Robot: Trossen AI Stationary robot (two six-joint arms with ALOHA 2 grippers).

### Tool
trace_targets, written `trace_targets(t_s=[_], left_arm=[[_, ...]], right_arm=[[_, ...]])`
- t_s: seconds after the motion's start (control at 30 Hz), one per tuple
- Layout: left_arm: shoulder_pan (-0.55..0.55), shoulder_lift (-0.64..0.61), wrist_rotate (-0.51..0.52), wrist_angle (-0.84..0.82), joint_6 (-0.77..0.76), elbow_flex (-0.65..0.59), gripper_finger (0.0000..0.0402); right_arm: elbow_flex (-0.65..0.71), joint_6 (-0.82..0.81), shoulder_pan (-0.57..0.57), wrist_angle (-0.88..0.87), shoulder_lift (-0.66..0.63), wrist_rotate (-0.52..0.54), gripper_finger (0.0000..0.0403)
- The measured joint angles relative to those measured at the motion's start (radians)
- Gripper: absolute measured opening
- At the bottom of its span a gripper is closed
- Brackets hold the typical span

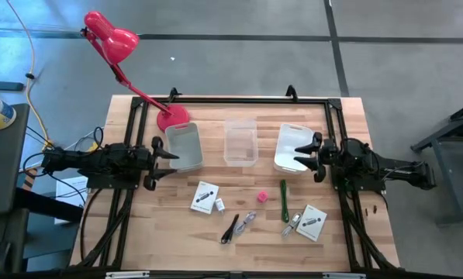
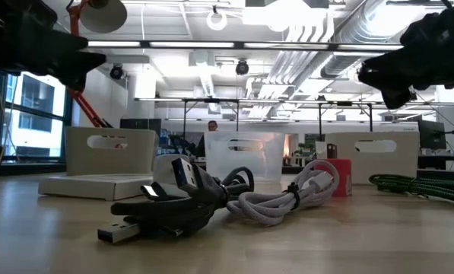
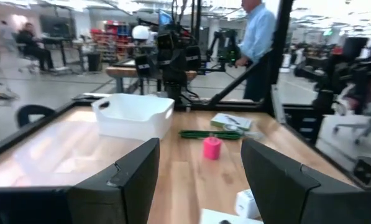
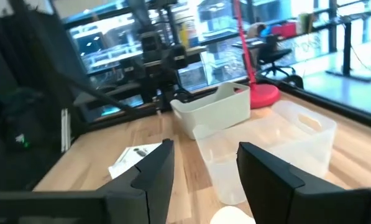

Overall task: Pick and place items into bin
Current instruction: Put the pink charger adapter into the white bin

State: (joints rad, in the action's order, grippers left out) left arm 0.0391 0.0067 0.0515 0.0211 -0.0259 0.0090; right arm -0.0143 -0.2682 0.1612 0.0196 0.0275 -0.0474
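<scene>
L gripper [image 1: 171, 163] hovers open, nothing held, by left white bin [image 1: 184, 146]. R gripper [image 1: 298, 157] open, empty, over right white bin [image 1: 292, 147]. Clear bin [image 1: 240, 142] between them. Items loose on bench [image 1: 347, 116] front: two white cards [image 1: 205, 198] [image 1: 312, 222], pink cube [image 1: 262, 197], green cable [image 1: 284, 200], black cable [image 1: 230, 229] touching pale cable [image 1: 247, 221]. Red lamp [image 1: 111, 36] at back-left corner.

Bright overhead ceiling light, soft shadows, blurred wrist views, backlit low view.
</scene>
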Motion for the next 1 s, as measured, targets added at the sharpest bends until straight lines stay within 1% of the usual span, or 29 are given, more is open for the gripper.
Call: trace_targets(t_s=[0.1, 0.3, 0.5, 0.77, 1.0], left_arm=[[0.000, 0.000, 0.021, 0.006, 0.036, 0.000, 0.0216], [0.000, 0.000, 0.020, 0.006, 0.082, 0.000, 0.0216], [0.000, 0.000, 0.020, 0.006, 0.082, 0.000, 0.0216], [0.000, 0.000, 0.020, 0.006, 0.082, 0.000, 0.0216], [0.000, 0.000, 0.020, 0.005, 0.082, 0.000, 0.0216]], right_arm=[[0.000, -0.045, 0.000, 0.000, 0.000, 0.013, 0.0163], [0.000, -0.044, 0.000, 0.001, 0.000, 0.013, 0.0163], [0.000, -0.044, 0.000, 0.002, 0.000, 0.013, 0.0167], [0.000, -0.045, 0.000, 0.003, 0.000, 0.013, 0.0161], [0.000, -0.045, 0.000, 0.004, 0.000, 0.014, 0.0168]])
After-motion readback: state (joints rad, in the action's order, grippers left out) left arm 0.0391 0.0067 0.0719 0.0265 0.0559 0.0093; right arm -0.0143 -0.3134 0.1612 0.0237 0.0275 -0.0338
